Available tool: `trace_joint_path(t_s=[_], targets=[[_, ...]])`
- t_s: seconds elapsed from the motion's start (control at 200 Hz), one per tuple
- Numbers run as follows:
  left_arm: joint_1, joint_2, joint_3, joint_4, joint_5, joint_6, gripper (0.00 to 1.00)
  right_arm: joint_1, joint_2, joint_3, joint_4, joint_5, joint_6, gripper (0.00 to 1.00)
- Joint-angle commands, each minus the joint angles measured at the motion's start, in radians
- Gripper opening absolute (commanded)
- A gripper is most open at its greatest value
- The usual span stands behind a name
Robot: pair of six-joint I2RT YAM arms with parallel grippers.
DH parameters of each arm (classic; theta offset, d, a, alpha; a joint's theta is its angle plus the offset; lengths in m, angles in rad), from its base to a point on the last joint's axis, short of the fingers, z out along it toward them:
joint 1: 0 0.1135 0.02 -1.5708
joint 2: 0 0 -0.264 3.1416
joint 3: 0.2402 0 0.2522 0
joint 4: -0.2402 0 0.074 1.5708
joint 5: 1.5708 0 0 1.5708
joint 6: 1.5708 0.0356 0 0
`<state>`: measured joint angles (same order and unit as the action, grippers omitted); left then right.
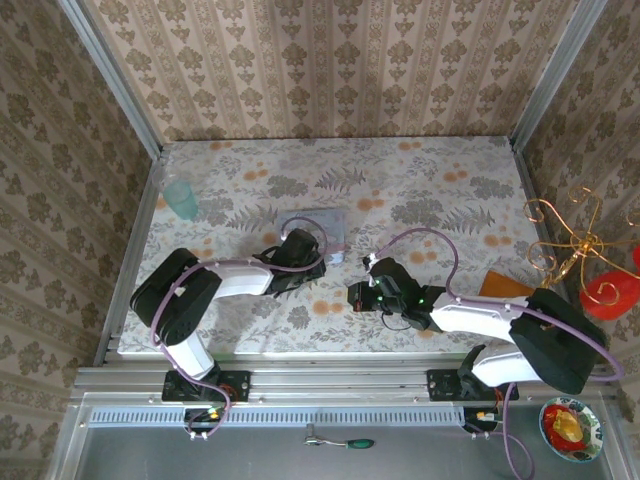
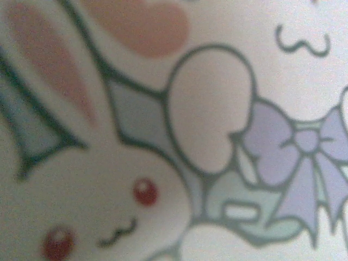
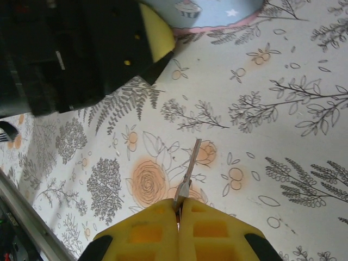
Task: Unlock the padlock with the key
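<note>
Padlock too small to make out, likely by box [image 1: 322, 226] at mid-frame beside left claw [image 1: 320, 256], its opening untellable; judged light, rigid, slick, best pinched across body, shackle free; right claw [image 3: 178, 206] clamped on key [image 3: 190, 163].

Middle: the pale blue box [image 1: 325, 225] blocks us here, and the left arm [image 1: 240, 275] is crowding its near-left side.
Gap ahead of the key [image 3: 189, 168]: from the right gripper [image 3: 178, 209] we've got bare cloth up to the box.
Back right: the table [image 1: 440, 190] is wide open for us.
Back-left corner: a teal cup [image 1: 182, 198] sits by the wall.
Right edge: an orange thing [image 1: 503, 285], can't tell what.
</note>
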<state>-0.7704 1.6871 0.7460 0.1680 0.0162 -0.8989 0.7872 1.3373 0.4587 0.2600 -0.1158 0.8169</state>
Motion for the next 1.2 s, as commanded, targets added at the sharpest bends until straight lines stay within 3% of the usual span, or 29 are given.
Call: trace_joint_path(t_s=[0.0, 0.2, 0.49, 1.195], targets=[[0.034, -0.051, -0.051, 0.062, 0.105, -0.095, 0.13, -0.027, 0.022, -0.016, 0.127, -0.073, 0.054, 0.00], [0.099, -0.129, -0.122, 0.183, 0.257, -0.214, 0.12, -0.073, 0.080, -0.029, 0.269, -0.156, 0.127, 0.00], [0.141, -0.224, -0.165, 0.257, 0.362, -0.313, 0.11, -0.113, 0.212, -0.014, 0.519, -0.289, 0.276, 0.00], [0.198, -0.246, -0.221, 0.394, 0.442, -0.355, 0.09, -0.184, 0.423, 0.034, 0.906, -0.459, 0.458, 0.00]])
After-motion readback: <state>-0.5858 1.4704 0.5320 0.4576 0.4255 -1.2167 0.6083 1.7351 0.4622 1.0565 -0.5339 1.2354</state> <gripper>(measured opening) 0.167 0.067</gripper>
